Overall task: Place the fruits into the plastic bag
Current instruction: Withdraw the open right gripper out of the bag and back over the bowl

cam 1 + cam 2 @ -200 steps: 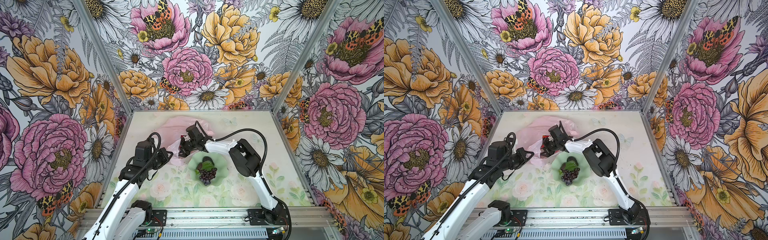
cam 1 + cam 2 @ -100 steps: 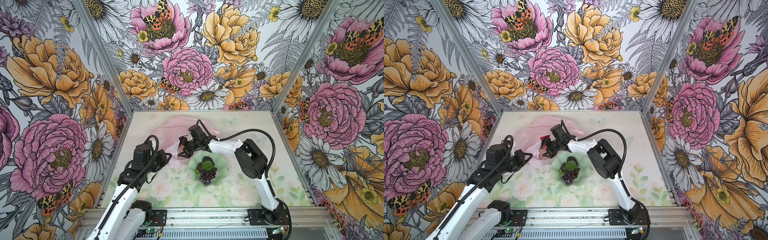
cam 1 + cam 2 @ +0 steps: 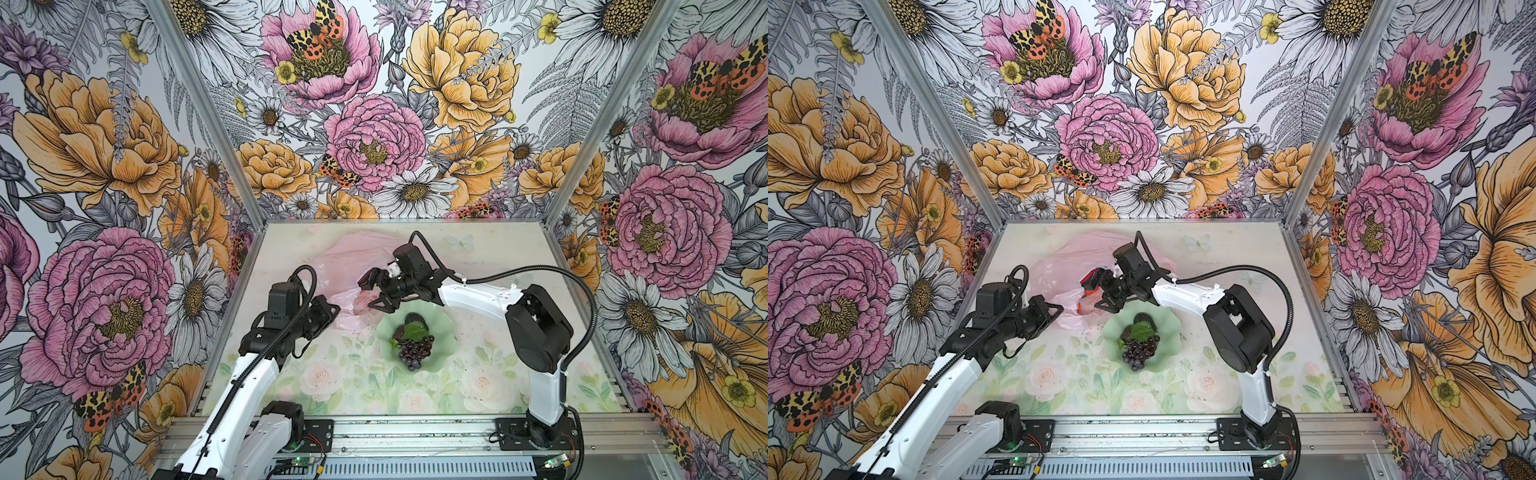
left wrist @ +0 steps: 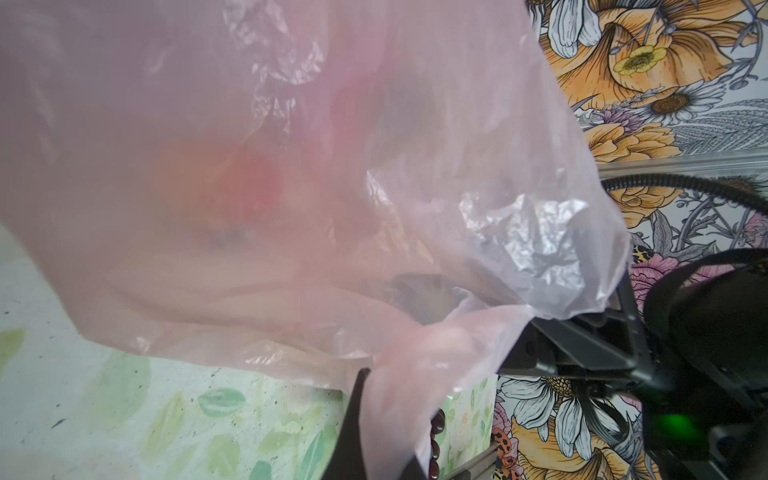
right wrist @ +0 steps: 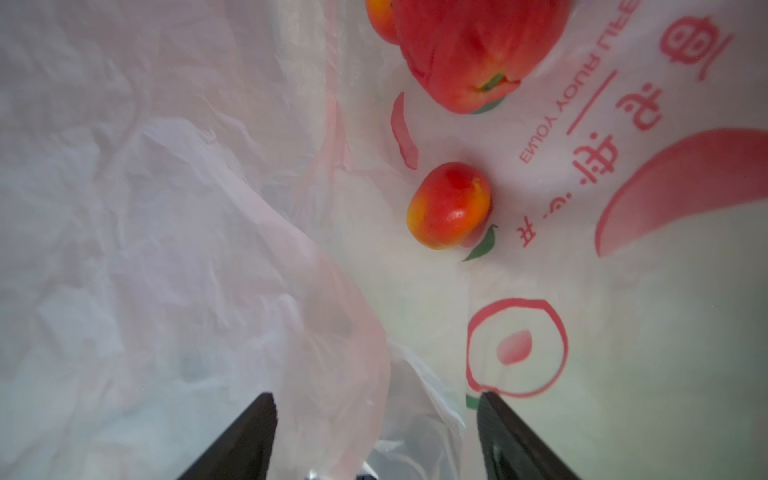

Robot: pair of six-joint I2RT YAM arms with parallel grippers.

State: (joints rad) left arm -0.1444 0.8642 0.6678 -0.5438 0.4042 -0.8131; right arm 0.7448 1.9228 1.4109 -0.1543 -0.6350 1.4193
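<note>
pale green scalloped dish (image 3: 442,345) on floral tabletop (image 3: 332,374), flowered walls (image 3: 124,145) around

The left arm (image 3: 249,382) and right arm (image 3: 478,297) share one build: glossy white tubular links joined by bulky matte-black housings (image 3: 536,332). A ribbed black cable (image 3: 540,271) arcs along the right arm, and a shorter loop (image 3: 314,282) crowns the left arm's wrist. Both arms rise from black base plates (image 3: 513,430) on a silver rail (image 3: 415,436). The right gripper (image 5: 374,395) has flat black fingers (image 5: 249,436) tapering to points.
</note>
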